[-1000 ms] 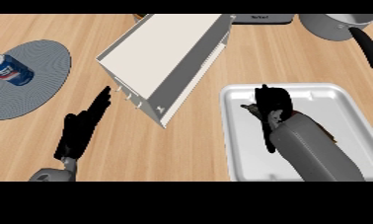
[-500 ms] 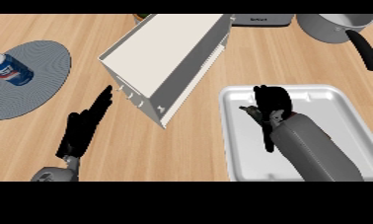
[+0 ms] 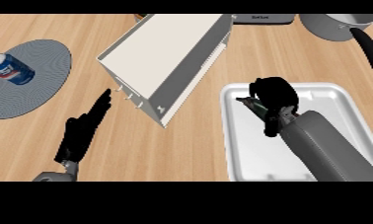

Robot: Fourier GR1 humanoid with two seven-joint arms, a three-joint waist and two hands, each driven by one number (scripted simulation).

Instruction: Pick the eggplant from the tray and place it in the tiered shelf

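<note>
wooden counter [image 3: 191, 145] bears the tray [image 3: 249, 161], where right hand [image 3: 275, 94] curls round the eggplant [image 3: 247, 103].

Looking like a kitchen, with a light wooden counter [image 3: 197, 149] lying under the right hand [image 3: 273, 94], a grey pot [image 3: 331, 24] and a labelled appliance [image 3: 264, 18] standing well beyond it, and a drink can [image 3: 15, 69] sitting on a round mat [image 3: 44, 77] beyond the left hand [image 3: 80, 134].

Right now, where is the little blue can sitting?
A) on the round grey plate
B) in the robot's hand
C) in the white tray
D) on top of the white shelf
A: the blue can stands upright on the grey plate at the left of the view.
</note>
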